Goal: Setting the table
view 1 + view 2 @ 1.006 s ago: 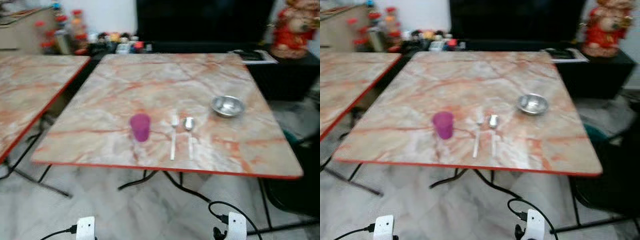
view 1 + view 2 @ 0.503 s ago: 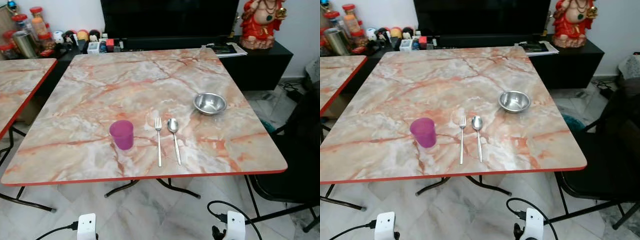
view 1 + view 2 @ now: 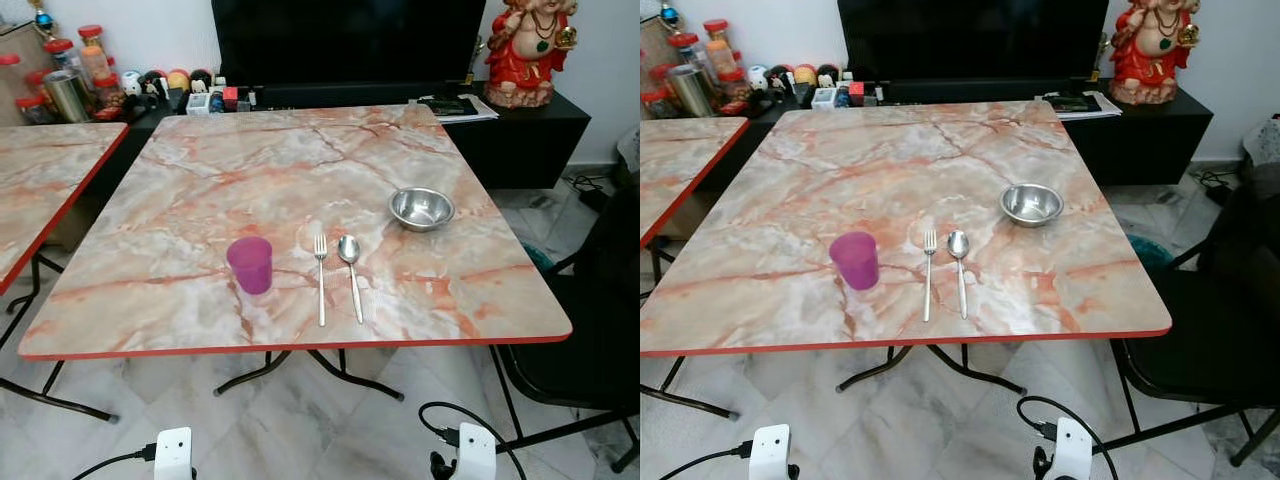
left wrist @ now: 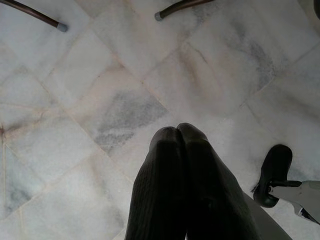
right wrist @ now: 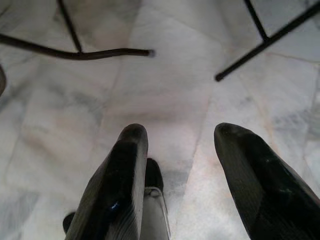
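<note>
On the marble table (image 3: 200,190) stand a purple cup (image 3: 250,264), a fork (image 3: 321,278), a spoon (image 3: 351,272) and a steel bowl (image 3: 421,208). Fork and spoon lie side by side just right of the cup; the bowl sits further back right. Both arms hang below the table's front edge. My left gripper (image 4: 178,134) is shut with nothing in it, pointing at the floor. My right gripper (image 5: 181,137) is open over the floor tiles, empty.
A second marble table (image 3: 40,190) stands at the left. A black TV cabinet (image 3: 520,130) with a red statue (image 3: 528,50) and jars (image 3: 70,80) lines the back wall. A dark chair (image 3: 590,340) is at the right. Table legs (image 5: 80,52) cross the floor.
The camera has swung and steadied: the blur of a second ago is gone and the table sits centred in view. The things on the table have not moved.
</note>
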{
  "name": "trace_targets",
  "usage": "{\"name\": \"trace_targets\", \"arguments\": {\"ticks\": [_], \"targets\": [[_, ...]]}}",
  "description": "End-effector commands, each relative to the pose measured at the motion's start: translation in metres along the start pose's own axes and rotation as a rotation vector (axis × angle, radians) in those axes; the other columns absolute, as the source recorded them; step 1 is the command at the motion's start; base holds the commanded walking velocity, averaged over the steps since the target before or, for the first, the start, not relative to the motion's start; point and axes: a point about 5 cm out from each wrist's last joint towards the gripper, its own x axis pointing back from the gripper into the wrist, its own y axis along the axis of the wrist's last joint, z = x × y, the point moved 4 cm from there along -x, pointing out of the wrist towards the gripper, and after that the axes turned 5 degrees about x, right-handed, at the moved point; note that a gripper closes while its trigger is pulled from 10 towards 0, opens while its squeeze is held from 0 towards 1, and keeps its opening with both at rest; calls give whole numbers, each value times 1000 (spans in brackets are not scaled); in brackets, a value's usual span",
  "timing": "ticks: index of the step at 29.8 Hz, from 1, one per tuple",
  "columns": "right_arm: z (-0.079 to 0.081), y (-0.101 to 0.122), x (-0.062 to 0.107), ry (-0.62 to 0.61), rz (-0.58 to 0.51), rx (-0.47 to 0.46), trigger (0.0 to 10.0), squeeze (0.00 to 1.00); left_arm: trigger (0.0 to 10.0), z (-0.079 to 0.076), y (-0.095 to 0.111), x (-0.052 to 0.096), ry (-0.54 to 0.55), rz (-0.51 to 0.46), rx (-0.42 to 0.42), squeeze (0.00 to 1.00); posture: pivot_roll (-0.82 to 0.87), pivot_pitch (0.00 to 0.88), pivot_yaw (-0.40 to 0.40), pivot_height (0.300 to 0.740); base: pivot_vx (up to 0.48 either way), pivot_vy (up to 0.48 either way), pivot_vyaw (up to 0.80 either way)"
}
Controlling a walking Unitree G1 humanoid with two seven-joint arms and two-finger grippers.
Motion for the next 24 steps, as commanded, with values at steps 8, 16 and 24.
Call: {"name": "trace_targets", "arguments": {"ticks": [8, 16, 24], "targets": [[-79, 15, 12, -412, -134, -170, 10000, 0, 10000, -1, -1, 0, -1, 10, -13, 0, -86, 0, 9, 740, 0, 0, 0], [-110, 68, 23, -587, -353, -136, 10000, 0, 10000, -2, 1, -1, -6, 6, -16, 0, -89, 0, 10, 740, 0, 0, 0], [-119, 156, 47, -667, -661, -169, 10000, 0, 10000, -1, 4, -1, -5, -2, -8, 0, -92, 0, 12, 740, 0, 0, 0]]}}
